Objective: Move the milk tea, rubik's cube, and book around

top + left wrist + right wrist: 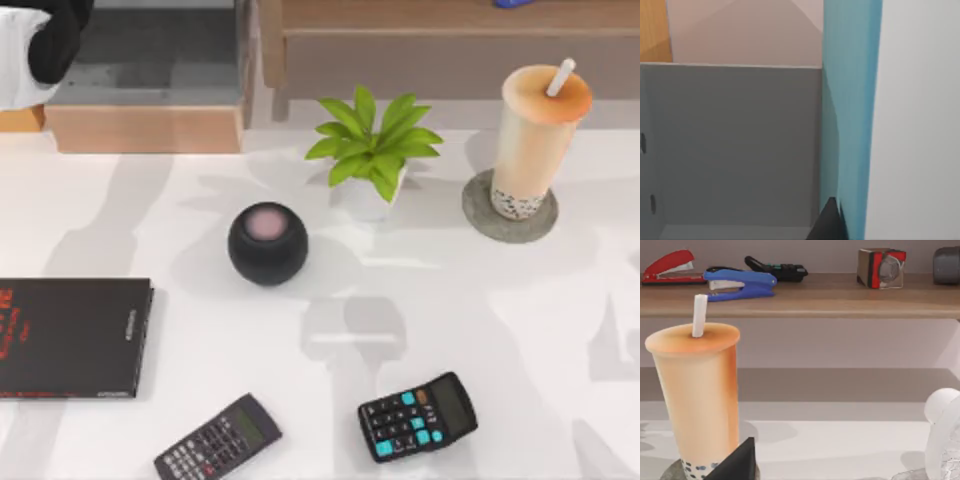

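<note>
Teal book (pixel 850 115) close against left end effector (pixel 55 40) over grey bin (pixel 150 60), grip unclear, milk tea (pixel 530 135) upright on coaster (pixel 480 215).

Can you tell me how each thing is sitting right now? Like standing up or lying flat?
milk tea: upright on a round grey coaster, lid on, straw in.
plant: upright in its white pot.
black book: lying flat, closed.
teal book: standing on edge beside a grey box wall.
two calculators: flat, keys up.
round speaker: resting on table.
</note>
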`<state>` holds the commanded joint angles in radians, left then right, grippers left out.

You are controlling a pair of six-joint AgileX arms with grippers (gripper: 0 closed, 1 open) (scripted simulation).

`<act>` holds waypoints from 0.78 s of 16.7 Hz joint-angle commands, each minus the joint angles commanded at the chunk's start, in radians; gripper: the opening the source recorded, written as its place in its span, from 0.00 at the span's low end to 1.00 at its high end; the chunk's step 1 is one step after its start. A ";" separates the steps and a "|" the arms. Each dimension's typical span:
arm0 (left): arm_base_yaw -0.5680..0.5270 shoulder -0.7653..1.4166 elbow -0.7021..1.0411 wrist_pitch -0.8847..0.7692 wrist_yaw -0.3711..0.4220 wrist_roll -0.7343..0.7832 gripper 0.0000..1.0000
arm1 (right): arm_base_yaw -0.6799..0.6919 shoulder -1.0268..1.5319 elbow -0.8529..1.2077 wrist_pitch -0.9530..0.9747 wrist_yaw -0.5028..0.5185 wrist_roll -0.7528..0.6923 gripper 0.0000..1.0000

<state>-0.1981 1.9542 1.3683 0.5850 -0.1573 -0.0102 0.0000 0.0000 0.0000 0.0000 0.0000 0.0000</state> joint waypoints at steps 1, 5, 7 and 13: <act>0.003 0.005 0.004 0.001 0.000 0.001 0.00 | 0.000 0.000 0.000 0.000 0.000 0.000 1.00; 0.001 -0.048 -0.019 0.004 0.012 0.063 0.00 | 0.000 0.000 0.000 0.000 0.000 0.000 1.00; 0.001 -0.127 -0.057 0.007 0.026 0.155 0.00 | 0.000 0.000 0.000 0.000 0.000 0.000 1.00; 0.019 -0.472 -0.298 0.006 0.078 0.642 0.00 | 0.000 0.000 0.000 0.000 0.000 0.000 1.00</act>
<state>-0.1792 1.4820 1.0704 0.5905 -0.0794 0.6315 0.0000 0.0000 0.0000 0.0000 0.0000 0.0000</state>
